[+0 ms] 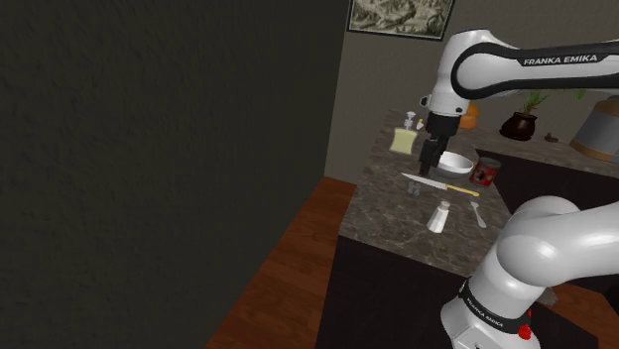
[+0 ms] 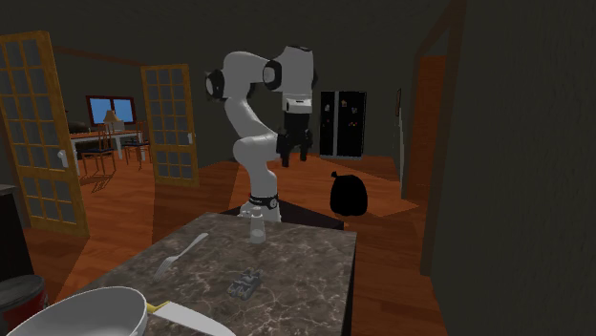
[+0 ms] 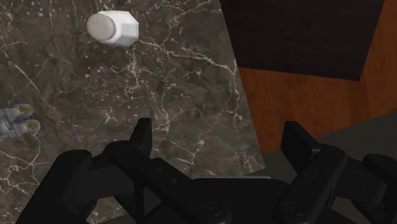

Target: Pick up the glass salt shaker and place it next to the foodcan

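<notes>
The salt shaker (image 1: 439,216) is a small pale, translucent shaker with a lighter cap, standing upright near the front edge of the dark marble counter (image 1: 397,213). It also appears as the salt shaker (image 2: 256,226) and the salt shaker (image 3: 113,28). The foodcan (image 1: 486,172) is red and stands further back, beside a white bowl (image 1: 454,163); the foodcan (image 2: 19,298) is at the second exterior view's lower left. My gripper (image 1: 431,164) hangs well above the counter, open and empty. In the wrist view the gripper (image 3: 219,140) is off to one side of the shaker, over the counter's edge.
A yellow-handled knife (image 1: 436,184), a fork (image 1: 478,213) and a small metallic object (image 3: 16,121) lie on the counter. A pale dispenser bottle (image 1: 405,137) stands at the back. A dark wall (image 1: 149,149) runs along the shoulder view's left, with wooden floor (image 1: 298,258) below.
</notes>
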Robot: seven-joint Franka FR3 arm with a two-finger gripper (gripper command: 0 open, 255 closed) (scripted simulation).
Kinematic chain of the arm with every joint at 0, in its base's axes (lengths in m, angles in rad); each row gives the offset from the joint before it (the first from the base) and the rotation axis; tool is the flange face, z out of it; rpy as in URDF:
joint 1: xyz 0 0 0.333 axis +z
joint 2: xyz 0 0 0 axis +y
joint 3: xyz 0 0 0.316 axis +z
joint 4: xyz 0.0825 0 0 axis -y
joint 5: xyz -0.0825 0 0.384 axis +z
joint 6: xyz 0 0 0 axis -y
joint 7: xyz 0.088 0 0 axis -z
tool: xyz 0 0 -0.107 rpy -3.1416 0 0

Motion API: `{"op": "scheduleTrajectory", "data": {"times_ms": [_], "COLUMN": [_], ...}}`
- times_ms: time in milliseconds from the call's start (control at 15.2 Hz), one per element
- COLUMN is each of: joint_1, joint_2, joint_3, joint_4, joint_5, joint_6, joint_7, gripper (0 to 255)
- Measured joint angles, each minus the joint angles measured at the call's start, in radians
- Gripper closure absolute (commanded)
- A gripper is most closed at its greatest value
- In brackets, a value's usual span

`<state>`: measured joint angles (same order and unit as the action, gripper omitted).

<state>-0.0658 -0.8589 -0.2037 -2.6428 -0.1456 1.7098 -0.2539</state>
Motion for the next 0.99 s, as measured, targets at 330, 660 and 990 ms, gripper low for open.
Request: {"op": "scheduleTrajectory", "data": {"times_ms": [330,660,990], "joint_1": [-0.068,-0.141,-0.177], "joint_2": [-0.005,0.033,0.088], "joint_3": [-0.112,-0.238,-0.318], "joint_4": [-0.092,-0.151,-0.193], "joint_5": [-0.098,-0.204,-0.27], "joint_6": [0.09,0.192,0.292], "joint_7": [-0.103,-0.21,-0.263], "gripper": [0,0,0]}}
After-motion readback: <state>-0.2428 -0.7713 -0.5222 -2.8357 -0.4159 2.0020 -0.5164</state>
